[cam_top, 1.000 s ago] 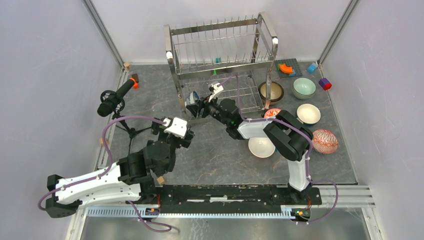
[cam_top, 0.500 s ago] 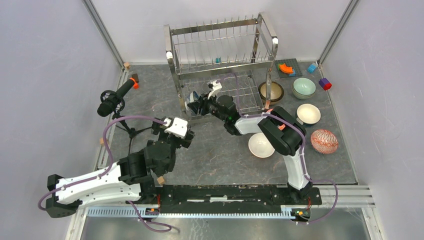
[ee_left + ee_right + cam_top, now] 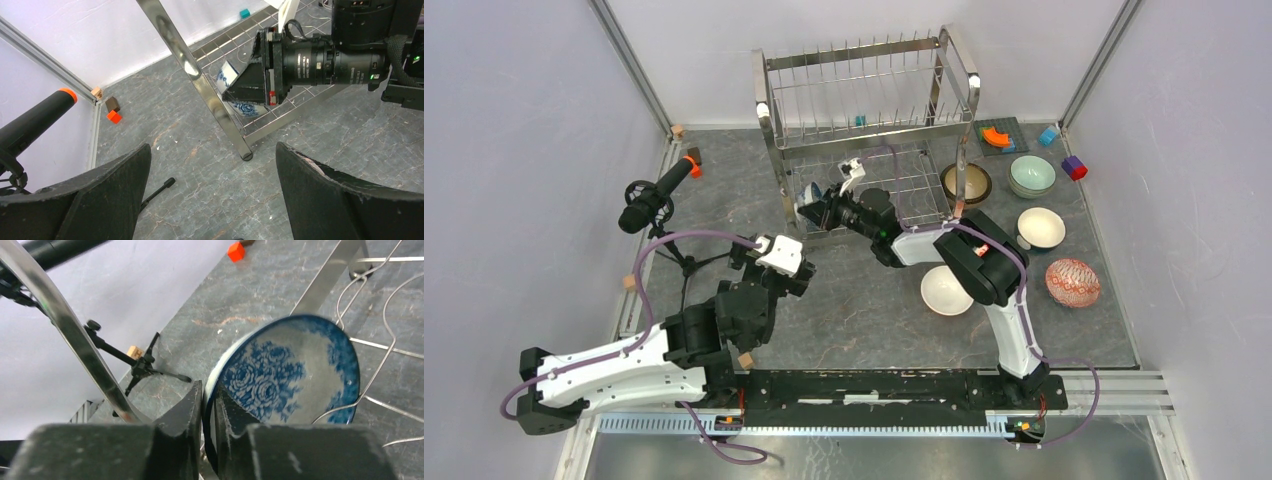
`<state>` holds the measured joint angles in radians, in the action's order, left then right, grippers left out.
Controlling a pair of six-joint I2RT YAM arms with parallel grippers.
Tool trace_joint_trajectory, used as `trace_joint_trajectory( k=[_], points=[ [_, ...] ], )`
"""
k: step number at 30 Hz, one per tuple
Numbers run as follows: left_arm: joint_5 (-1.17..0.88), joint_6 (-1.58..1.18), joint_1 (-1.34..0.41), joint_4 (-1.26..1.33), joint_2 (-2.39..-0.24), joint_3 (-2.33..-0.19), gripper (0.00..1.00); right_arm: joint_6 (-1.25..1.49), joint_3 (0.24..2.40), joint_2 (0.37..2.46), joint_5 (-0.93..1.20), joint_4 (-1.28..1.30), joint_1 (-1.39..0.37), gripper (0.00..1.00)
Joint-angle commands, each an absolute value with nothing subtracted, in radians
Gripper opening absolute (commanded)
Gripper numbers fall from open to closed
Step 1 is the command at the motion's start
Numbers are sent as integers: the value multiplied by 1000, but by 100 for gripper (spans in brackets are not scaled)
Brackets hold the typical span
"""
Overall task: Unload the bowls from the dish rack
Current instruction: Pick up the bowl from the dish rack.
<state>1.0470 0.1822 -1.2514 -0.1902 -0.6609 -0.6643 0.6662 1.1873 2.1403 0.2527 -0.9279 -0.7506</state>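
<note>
The right claw [image 3: 209, 390] is clenched on the rim of the blue-and-white flowered ceramic bowl [image 3: 295, 370], with one finger at each side of the rim. This bowl stands on its edge on the lower wire tier of the shiny steel dish rack [image 3: 767, 110], close to the front left leg. The left claw [image 3: 212, 150] is released, its fingers wide apart, above the grey stone-patterned counter [image 3: 854, 320].

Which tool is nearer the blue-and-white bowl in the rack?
Right. The right tool pinches the rim of the blue-and-white bowl inside the dish rack; the left tool hangs open outside the rack, apart.
</note>
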Motion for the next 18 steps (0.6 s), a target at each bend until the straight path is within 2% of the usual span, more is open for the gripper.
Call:
trace_joint_trajectory(
  k=[1,6,12,18],
  points=[
    [1058,187,-1248,-182,-668,-693,99,759,1174,2143,305,-1067,-729,13],
    [1061,187,-1247,-182,-667,-694,99,805,1157,2139,333,-1116,-713,0],
    [1063,187,-1248,-182,-669,-694,99,880,1120,2134,354,-1226,-685,0],
    [1061,185,-1248,-181,-670,-693,99,1043,1133,2185,409,-1447,-657,0]
  ],
)
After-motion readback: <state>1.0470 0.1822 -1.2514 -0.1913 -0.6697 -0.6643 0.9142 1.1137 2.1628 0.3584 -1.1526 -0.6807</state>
